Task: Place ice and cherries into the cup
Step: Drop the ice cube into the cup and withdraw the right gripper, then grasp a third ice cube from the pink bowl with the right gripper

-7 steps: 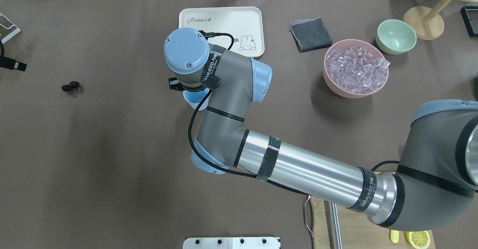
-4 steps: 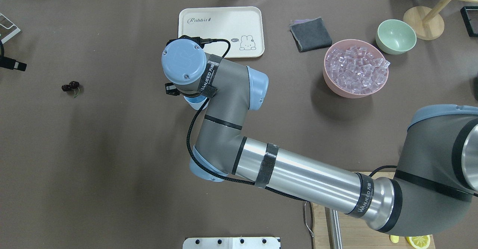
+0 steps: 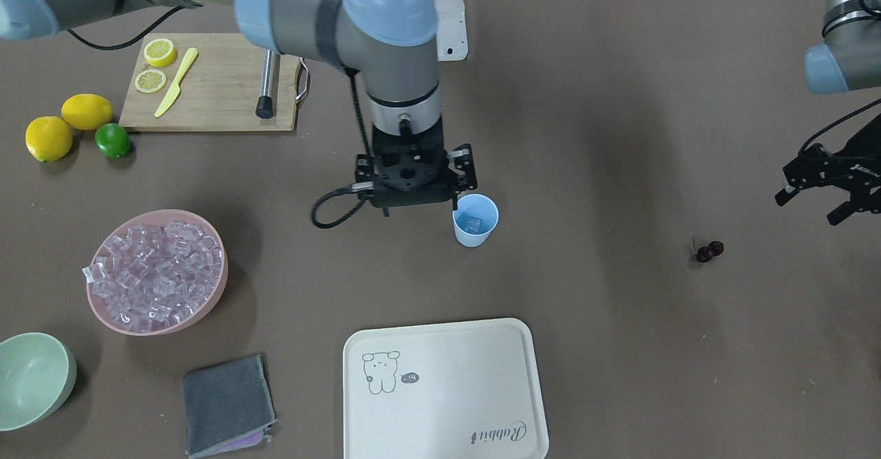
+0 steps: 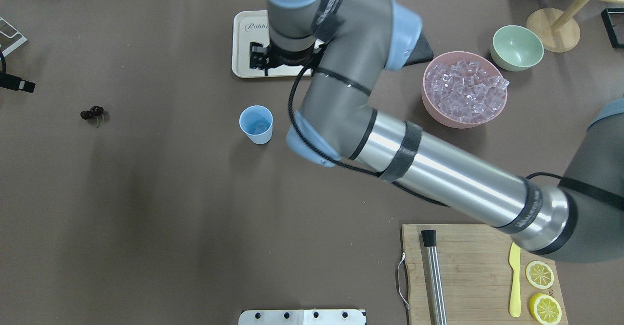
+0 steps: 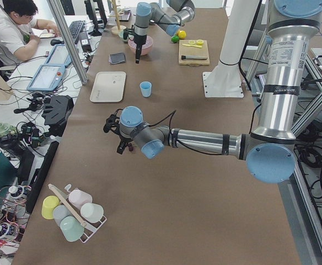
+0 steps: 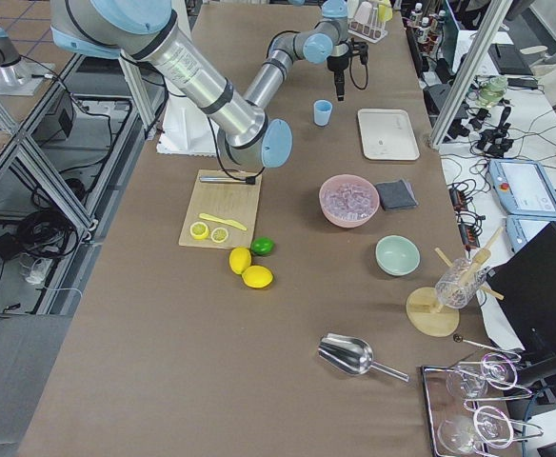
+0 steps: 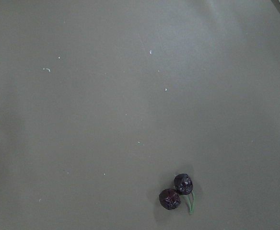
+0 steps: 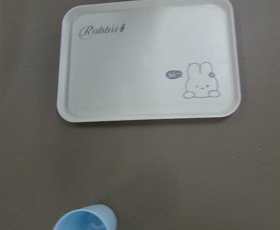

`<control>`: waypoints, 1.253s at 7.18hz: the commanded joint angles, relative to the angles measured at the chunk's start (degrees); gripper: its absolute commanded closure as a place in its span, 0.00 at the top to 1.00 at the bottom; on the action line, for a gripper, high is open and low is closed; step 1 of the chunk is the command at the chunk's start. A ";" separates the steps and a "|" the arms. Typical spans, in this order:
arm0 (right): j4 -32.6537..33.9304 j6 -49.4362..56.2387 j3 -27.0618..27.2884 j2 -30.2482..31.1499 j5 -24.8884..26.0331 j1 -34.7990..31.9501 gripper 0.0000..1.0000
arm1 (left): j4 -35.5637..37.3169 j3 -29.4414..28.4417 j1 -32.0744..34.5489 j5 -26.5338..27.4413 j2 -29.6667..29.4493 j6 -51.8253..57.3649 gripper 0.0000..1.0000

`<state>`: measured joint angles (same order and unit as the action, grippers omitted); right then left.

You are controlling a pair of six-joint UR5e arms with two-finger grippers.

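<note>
The light-blue cup stands upright mid-table, also in the overhead view and at the bottom of the right wrist view. A clear ice cube lies inside it. More ice fills the pink bowl. My right gripper is open and empty, raised just beside the cup; in the overhead view it hangs over the tray's edge. The dark cherries lie on the table at the left, low in the left wrist view. My left gripper is open, hovering apart from them.
A cream rabbit tray lies beyond the cup. A grey cloth and a pale green bowl flank the pink bowl. A cutting board with lemon slices, a knife and a muddler sits near my right base.
My right arm has lifted off the cup and swung away toward the tray, leaving the cup uncovered. The cherries and cup have not moved.
</note>
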<state>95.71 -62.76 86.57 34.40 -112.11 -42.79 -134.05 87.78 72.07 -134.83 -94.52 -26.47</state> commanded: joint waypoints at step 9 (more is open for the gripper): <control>-25.49 9.30 3.97 39.78 -18.94 -21.10 0.97 | -4.56 0.02 0.00 0.00 2.15 -0.07 0.98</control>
<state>70.42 -54.96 91.74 74.01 -131.03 -63.58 -138.60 87.73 72.04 -134.82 -92.33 -26.54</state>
